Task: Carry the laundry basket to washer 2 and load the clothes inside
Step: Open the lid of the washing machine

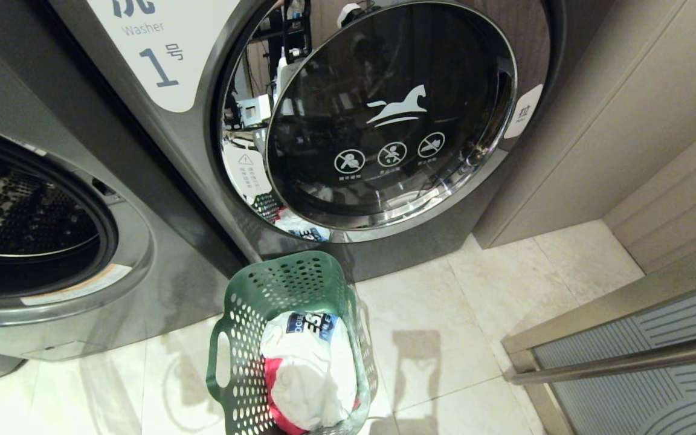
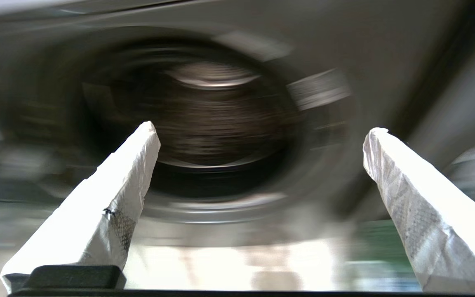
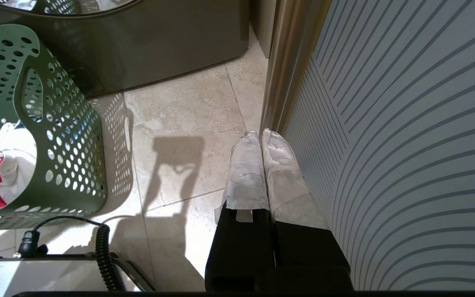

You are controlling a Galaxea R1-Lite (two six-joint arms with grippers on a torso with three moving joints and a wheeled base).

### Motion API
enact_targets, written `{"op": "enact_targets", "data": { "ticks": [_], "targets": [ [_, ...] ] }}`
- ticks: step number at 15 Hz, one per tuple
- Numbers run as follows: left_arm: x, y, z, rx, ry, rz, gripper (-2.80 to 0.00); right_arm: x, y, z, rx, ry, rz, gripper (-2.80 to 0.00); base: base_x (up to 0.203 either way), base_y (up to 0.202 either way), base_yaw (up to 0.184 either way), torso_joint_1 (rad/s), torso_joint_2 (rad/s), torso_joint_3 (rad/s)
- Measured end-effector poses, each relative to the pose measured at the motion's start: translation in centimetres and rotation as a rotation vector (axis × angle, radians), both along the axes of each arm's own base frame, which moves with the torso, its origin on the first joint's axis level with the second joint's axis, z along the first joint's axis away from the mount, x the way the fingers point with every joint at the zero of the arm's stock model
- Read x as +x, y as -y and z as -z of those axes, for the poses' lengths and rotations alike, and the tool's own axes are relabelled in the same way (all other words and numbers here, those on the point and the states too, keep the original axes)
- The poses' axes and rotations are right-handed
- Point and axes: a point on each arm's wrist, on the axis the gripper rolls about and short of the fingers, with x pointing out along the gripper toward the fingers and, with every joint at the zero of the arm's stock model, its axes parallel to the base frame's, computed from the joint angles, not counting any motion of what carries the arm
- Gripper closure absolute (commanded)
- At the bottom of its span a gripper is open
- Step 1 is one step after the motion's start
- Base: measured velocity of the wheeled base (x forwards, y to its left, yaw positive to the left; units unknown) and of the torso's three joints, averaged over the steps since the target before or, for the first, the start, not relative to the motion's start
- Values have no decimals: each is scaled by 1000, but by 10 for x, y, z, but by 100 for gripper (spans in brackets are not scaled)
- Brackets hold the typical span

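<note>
Head view: the laundry basket (image 1: 251, 338), green, perforated, stands upright on the pale tiled floor (image 1: 463, 338), its long axis running from the robot toward the washers, far end near the foot of the machine labelled 1 (image 1: 154, 54). One looped side handle faces the robot's left.

Contents: the clothes (image 1: 312, 368), bundled in the nearer half of the basket; a white garment with a blue printed patch on top, a pink-red one showing beneath at the near edge.

Washers: the machine labelled 1 has its round chrome-rimmed glass door (image 1: 390, 115) shut, directly beyond the basket. To the robot's left, an open drum (image 1: 16, 223) of a second grey machine, door not seen; no numeral visible on it.

Surroundings: a beige panel wall (image 1: 626, 121) to the right; a striped grey panel with a metal rail (image 1: 626, 362) at near right.

Left wrist view: the left gripper (image 2: 260, 132), white-wrapped fingers (image 2: 122, 181) spread wide, nothing between them, facing a blurred dark drum opening.

Right wrist view: the right gripper (image 3: 261, 134), fingers pressed together on nothing, pointing at the floor beside the striped panel, the basket well apart to its side. A coiled black cable (image 3: 101, 251) lies near.
</note>
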Motion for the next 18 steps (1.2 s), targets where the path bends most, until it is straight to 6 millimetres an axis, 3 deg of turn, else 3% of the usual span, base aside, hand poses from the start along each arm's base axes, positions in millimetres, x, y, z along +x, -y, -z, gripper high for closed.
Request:
{"op": "enact_targets", "data": {
  "ticks": [2,4,7,8,18],
  "targets": [
    [-4,-37,21,126,-71,-201,-280,0,0,0,0,0,1,0,0,0,0,0,0,0],
    [-7,-70,45,111,-190,-361,-280,0,0,0,0,0,0,0,0,0,0,0,0,0],
    [-14,-101,60,76,-318,-497,-280,0,0,0,0,0,0,0,0,0,0,0,0,0],
    [-16,-109,62,41,-321,-552,0,0,0,0,0,0,0,0,0,0,0,0,0,0],
    [-19,-156,76,-217,-396,-1028,0,0,0,0,0,0,1,0,0,0,0,0,0,0]
  ]
}}
